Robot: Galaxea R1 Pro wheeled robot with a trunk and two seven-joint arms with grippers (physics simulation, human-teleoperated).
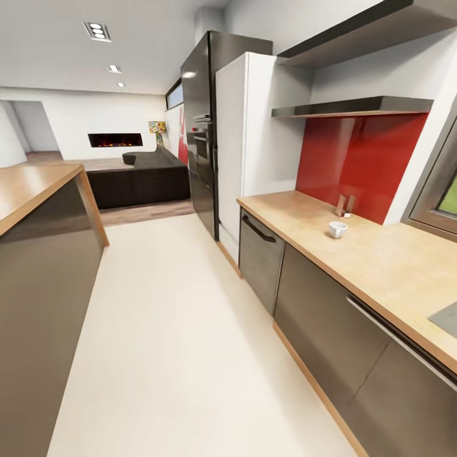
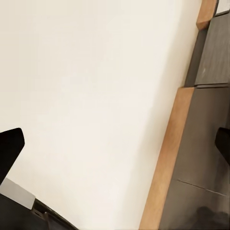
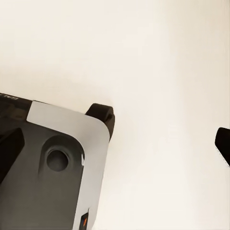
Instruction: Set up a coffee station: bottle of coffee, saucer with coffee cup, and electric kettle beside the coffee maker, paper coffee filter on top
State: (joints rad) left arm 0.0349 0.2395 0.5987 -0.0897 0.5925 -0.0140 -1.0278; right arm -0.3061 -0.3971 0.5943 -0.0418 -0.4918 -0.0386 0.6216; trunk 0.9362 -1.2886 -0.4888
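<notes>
A small white coffee cup (image 1: pixel 337 229) stands alone on the light wood kitchen countertop (image 1: pixel 381 260) at the right, in front of the red backsplash. The thin dark kitchen shelf (image 1: pixel 355 106) hangs on the wall above it; I see it from below, so its top face is hidden. The coffee maker, bottle of coffee, paper coffee filter, saucer and electric kettle are out of view. My left gripper (image 2: pixel 116 146) is open over the pale floor beside dark cabinet fronts. My right gripper (image 3: pixel 116 143) is open over the floor next to my own grey base (image 3: pixel 52 163). Both are empty.
A thicker dark slab (image 1: pixel 374 28) hangs above the shelf. A small brown object (image 1: pixel 346 204) leans at the backsplash. A sink corner (image 1: pixel 446 317) shows at the far right. A wood-topped island (image 1: pixel 38 209) bounds the left, with a wide pale floor aisle (image 1: pixel 171 330) between. A black oven tower (image 1: pixel 203 127) stands beyond.
</notes>
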